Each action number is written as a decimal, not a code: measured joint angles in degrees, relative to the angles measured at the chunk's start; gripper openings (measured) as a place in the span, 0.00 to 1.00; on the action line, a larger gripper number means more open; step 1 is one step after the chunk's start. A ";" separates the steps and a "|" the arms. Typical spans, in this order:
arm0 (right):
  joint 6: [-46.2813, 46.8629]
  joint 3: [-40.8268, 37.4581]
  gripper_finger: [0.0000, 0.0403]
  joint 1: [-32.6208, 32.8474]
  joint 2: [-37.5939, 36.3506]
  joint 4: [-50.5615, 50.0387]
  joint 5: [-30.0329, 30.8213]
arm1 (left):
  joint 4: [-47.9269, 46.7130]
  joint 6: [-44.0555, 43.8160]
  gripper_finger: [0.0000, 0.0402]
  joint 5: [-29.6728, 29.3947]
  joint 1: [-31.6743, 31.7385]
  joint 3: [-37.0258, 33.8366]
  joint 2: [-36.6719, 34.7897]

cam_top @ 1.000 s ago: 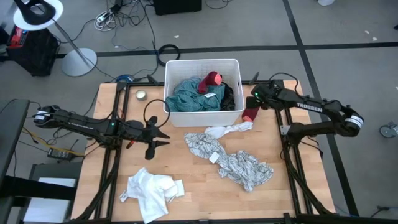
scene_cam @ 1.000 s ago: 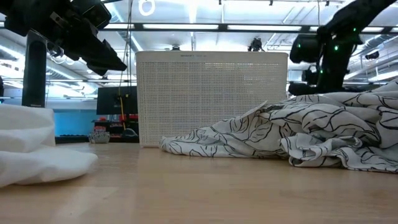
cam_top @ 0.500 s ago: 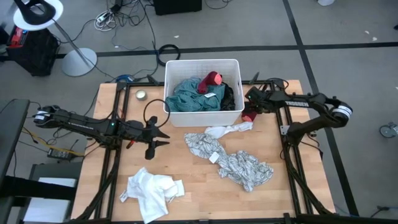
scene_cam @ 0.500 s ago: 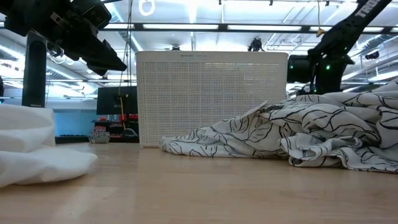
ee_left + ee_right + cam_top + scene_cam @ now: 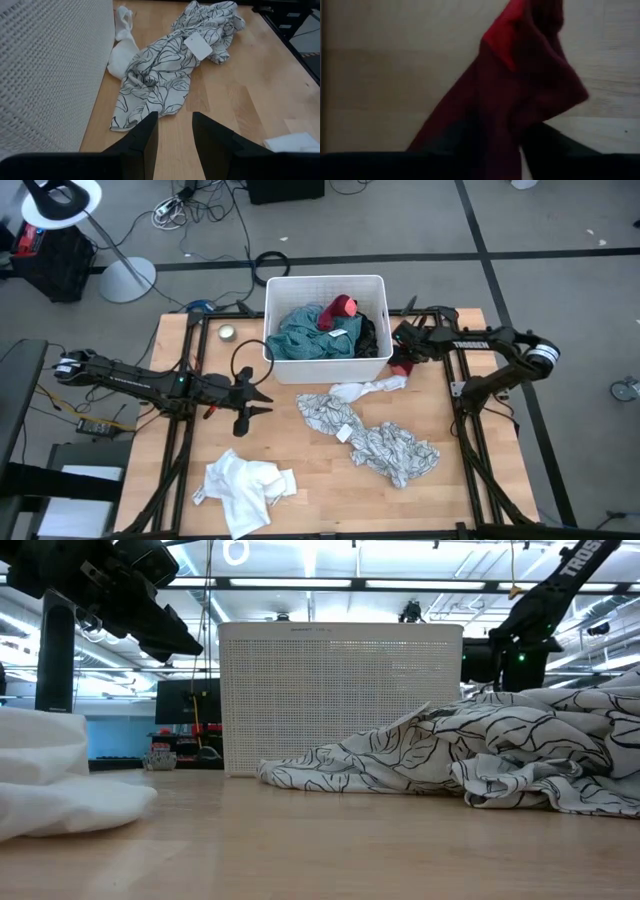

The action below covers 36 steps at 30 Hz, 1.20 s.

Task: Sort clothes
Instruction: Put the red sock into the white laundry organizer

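- Right gripper point(image 5: 402, 360) sits beside the white bin point(image 5: 325, 370), fingers closing on a red garment point(image 5: 520, 100); a shallow pinch could slip
- Left gripper point(image 5: 172, 132) waits with fingers open left of the bin

bare wood point(image 5: 170, 470) at left, leaf-print garment point(image 5: 385, 445) blocking centre

L hand point(image 5: 250, 402) open; R hand point(image 5: 400, 352) low.
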 joint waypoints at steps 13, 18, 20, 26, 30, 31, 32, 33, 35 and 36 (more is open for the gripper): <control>-3.24 -0.09 0.03 0.28 -7.60 -3.27 0.17 | -0.12 0.01 0.31 0.01 0.00 0.00 0.00; -3.26 -0.09 0.02 0.28 -14.10 -6.21 0.23 | -0.70 0.02 0.31 -0.77 0.00 0.00 0.00; -3.26 -0.08 0.02 0.28 -17.05 -7.70 0.25 | -0.68 0.02 0.31 -1.69 0.00 0.00 0.00; -3.05 -0.07 0.01 0.28 -26.37 -14.64 1.28 | -0.66 0.02 0.31 -1.94 0.00 0.00 0.00; -2.60 1.44 0.01 0.62 -31.66 -19.78 1.30 | -0.53 0.02 0.31 -2.03 0.00 0.00 0.00; -2.59 2.45 0.01 0.93 -32.65 -20.94 1.36 | -0.51 0.02 0.31 -2.19 0.00 0.00 0.00; -2.58 3.64 0.01 1.28 -33.43 -22.04 1.45 | -0.47 0.02 0.31 -2.25 0.00 0.00 0.00; -2.58 5.02 0.01 1.73 -34.05 -23.17 1.62 | -0.42 0.02 0.31 -2.29 0.00 0.00 0.00; -2.59 8.26 0.01 2.89 -34.70 -25.34 2.78 | -0.42 0.02 0.31 -2.62 0.00 0.00 0.00; -2.58 10.10 0.01 3.64 -34.83 -26.42 3.72 | -0.42 0.02 0.31 -2.87 0.00 0.00 0.00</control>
